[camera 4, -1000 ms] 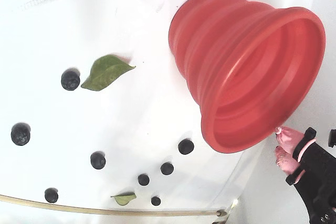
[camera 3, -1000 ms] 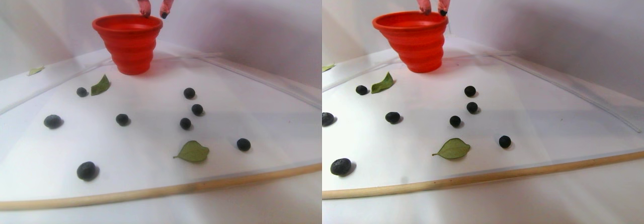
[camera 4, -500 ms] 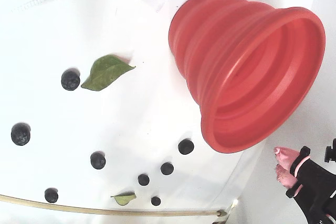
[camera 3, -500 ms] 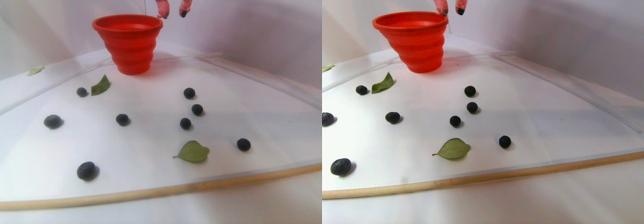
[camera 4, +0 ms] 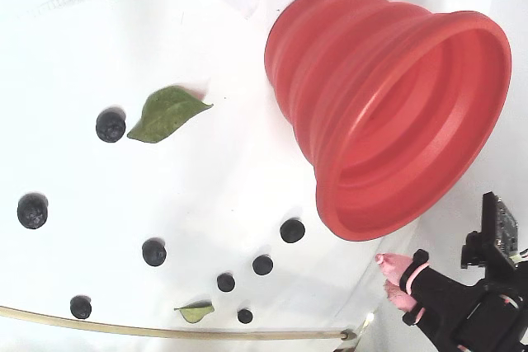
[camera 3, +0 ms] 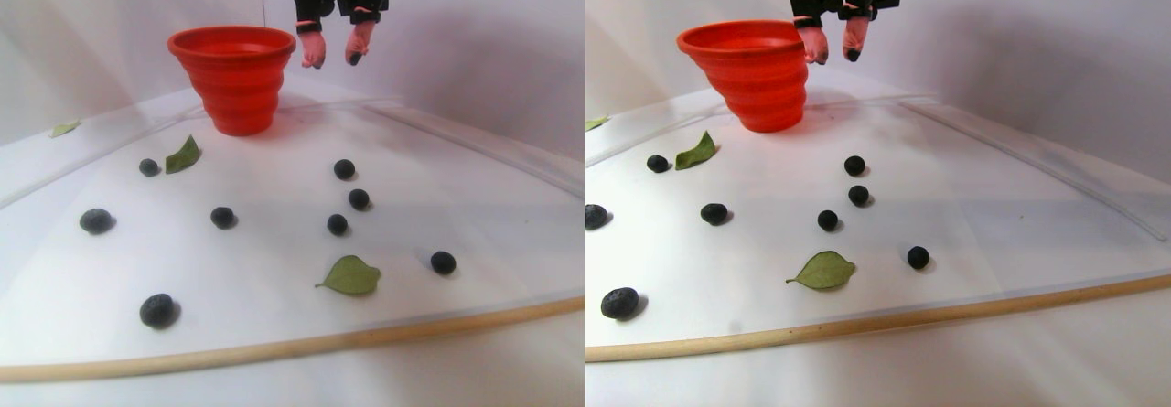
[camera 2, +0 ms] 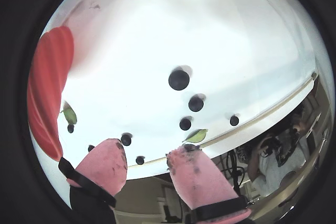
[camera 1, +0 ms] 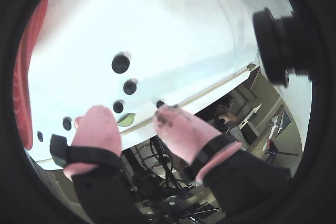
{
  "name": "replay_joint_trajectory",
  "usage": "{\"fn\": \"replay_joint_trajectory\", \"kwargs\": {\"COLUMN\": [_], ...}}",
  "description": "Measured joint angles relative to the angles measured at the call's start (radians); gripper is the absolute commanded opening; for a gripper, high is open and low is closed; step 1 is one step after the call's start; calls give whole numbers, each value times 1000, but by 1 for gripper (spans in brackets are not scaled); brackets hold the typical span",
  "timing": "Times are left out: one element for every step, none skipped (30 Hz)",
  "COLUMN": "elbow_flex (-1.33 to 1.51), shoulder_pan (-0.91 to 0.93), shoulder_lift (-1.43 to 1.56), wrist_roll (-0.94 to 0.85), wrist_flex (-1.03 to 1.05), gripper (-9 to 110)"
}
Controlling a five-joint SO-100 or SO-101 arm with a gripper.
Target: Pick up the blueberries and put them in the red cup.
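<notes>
The red cup (camera 3: 236, 78) stands upright at the back of the white sheet; in the fixed view the red cup (camera 4: 388, 113) shows its ridged wall and wide mouth. Several blueberries (camera 3: 344, 168) lie scattered on the sheet in front of it, and the blueberries (camera 4: 291, 230) also show in the fixed view. My gripper (camera 3: 334, 59) hangs in the air just right of the cup's rim, open, with nothing between its pink fingertips (camera 3: 313, 61). Both wrist views show the gripper (camera 2: 147, 149) open above the blueberries (camera 2: 179, 79), with the cup (camera 2: 47, 87) at the left edge.
Green leaves (camera 3: 350, 275) lie among the berries, one (camera 3: 183, 155) near the cup. A wooden strip (camera 3: 274, 348) runs along the sheet's front edge. A clear tube (camera 3: 476, 142) borders the sheet at the right. White walls stand close behind the cup.
The gripper has moved from above the cup's rim to the right of the cup and come down a little. It stays open. The berries, leaves and cup have not moved.
</notes>
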Motion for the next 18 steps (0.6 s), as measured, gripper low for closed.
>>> {"fn": "replay_joint_trajectory", "kwargs": {"elbow_flex": [8,14,18,25,29,35,40,46,52,57,61,67,74,81,86,89,94,98], "shoulder_pan": [3,6,11,14,18,20,21,21,21,25,25,25,25,25,25,25,25,25], "shoulder_lift": [-8,-14,-20,-28,-34,-41,-48,-52,-58,-63,-71,-77,-84,-94,-104,-112,-118,-126], "wrist_roll": [-3,-8,-11,-14,-14,-15,-18,-20,-20,-23,-26,-28,-31,-34,-34,-34,-34,-34], "wrist_flex": [-14,-28,-31,-38,-46,-52,-58,-64,-74,-80,-87,-97,-104,-117,-124,-130,-141,-153], "gripper": [15,15,15,15,15,15,15,15,16,16,16,16,16,16,17,17,17,17]}}
